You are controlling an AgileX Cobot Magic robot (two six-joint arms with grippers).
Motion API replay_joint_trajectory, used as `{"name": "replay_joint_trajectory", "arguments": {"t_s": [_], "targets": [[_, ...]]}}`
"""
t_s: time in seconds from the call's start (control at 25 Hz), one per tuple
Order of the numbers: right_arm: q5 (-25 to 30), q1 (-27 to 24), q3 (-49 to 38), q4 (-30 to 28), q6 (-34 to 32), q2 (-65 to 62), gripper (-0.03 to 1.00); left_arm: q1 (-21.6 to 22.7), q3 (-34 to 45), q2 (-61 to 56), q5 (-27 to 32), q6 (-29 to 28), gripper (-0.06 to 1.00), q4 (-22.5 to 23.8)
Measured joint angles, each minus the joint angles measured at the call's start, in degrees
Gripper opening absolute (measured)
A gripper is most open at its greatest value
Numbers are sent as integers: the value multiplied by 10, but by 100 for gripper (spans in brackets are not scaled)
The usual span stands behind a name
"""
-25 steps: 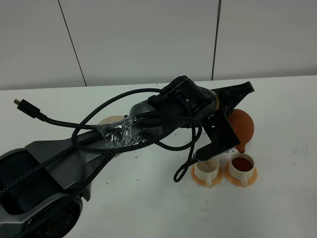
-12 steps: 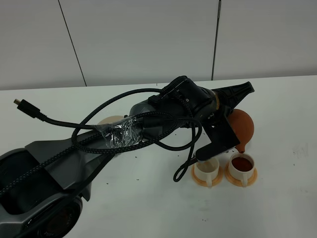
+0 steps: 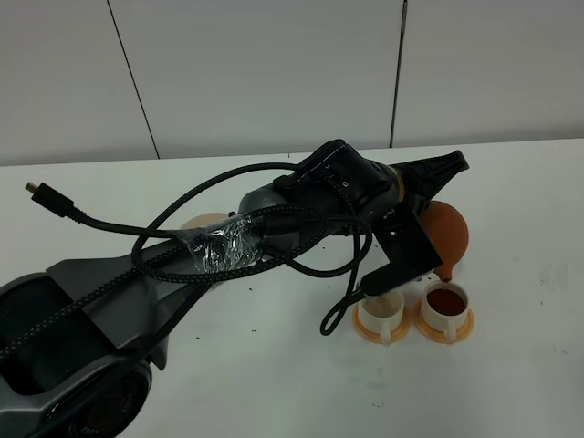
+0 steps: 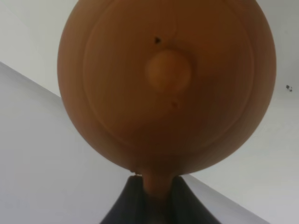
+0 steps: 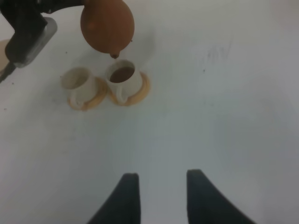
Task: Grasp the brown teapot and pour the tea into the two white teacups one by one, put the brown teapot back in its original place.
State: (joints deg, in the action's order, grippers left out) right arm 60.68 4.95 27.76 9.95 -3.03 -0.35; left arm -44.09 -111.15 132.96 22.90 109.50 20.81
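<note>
Left end effector (image 4: 156,201) pinches the brown teapot (image 3: 446,232) by its handle, tipped spout-down over the filled teacup (image 3: 445,301). Empty teacup (image 3: 379,313) beside it: we judge one pour left, then back to the beige coaster (image 3: 202,222). Right end effector (image 5: 159,186) spread, idle.

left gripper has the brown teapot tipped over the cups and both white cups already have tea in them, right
Not both. The left gripper does hold the brown teapot tipped, but only the teacup under its spout has tea; the other teacup is empty. The right wrist view shows it.
</note>
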Motion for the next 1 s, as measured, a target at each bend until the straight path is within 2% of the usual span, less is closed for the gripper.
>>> {"name": "replay_joint_trajectory", "arguments": {"t_s": [0.6, 1.0], "targets": [[0, 0, 0, 0, 0, 0, 24, 0, 0, 0, 5, -61, 17, -4], [0, 0, 0, 0, 0, 0, 24, 0, 0, 0, 17, -77, 17, -31]]}}
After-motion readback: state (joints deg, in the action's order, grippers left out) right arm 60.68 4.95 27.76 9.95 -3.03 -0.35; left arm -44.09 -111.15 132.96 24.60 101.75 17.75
